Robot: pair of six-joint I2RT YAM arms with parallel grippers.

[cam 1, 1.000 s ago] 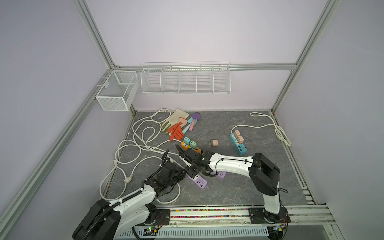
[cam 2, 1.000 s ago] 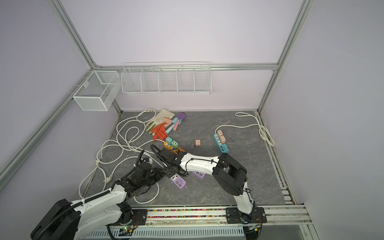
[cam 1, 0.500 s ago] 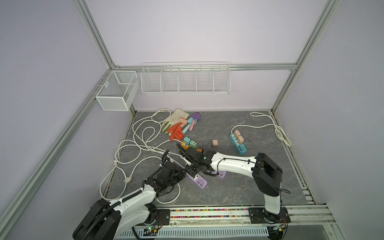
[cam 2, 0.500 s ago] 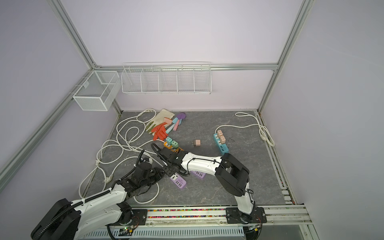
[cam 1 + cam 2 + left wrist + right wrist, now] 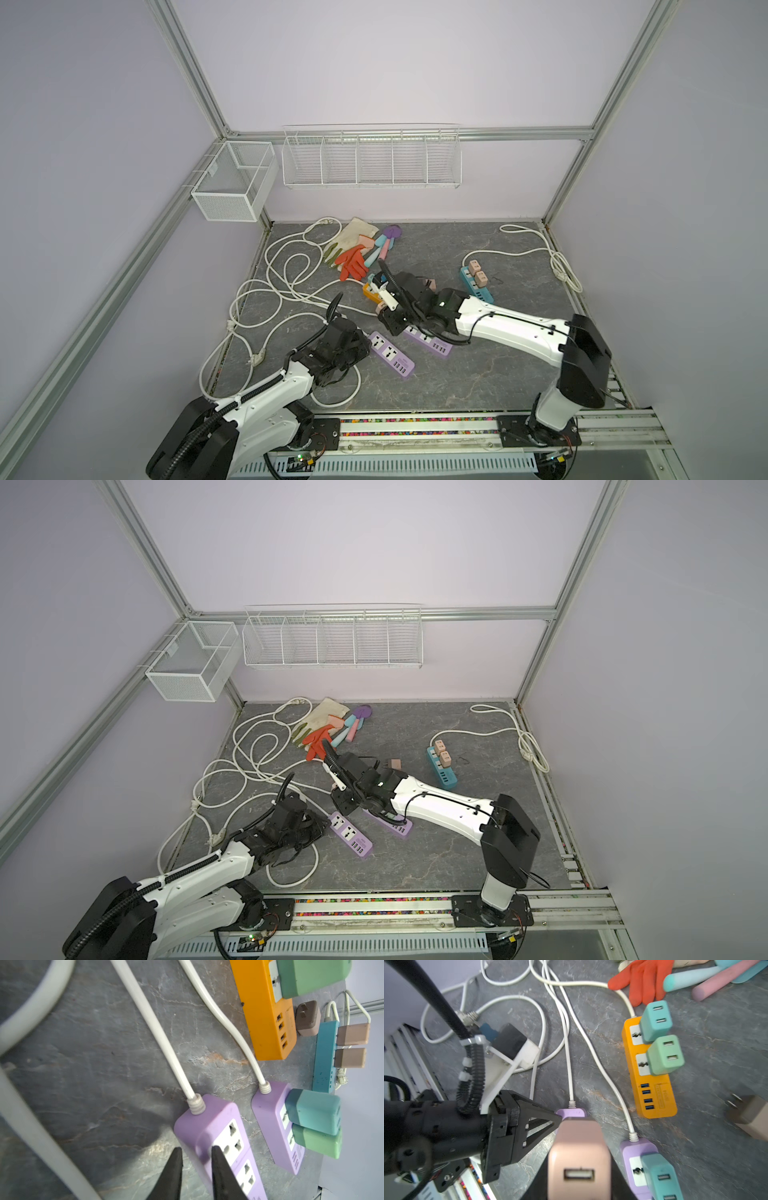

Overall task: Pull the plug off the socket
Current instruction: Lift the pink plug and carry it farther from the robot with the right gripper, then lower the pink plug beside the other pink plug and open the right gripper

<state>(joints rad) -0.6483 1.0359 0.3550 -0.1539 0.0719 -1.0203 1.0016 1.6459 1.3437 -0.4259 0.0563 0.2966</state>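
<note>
Right jaws clamp a pink plug (image 5: 578, 1157), held clear of the empty purple power strip (image 5: 199, 1124); parted left jaws hover at that strip, seemingly to brace it.

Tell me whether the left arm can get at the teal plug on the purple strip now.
Doubtful: the teal plug lies near the left claw, but the right arm hangs close to it with the pink plug.

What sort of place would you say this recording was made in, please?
Most likely a robotics lab work cell, not a home: plain walls in an aluminium frame, two white robot arms on a front rail, and several coloured power strips laid out on a grey mat.
</note>
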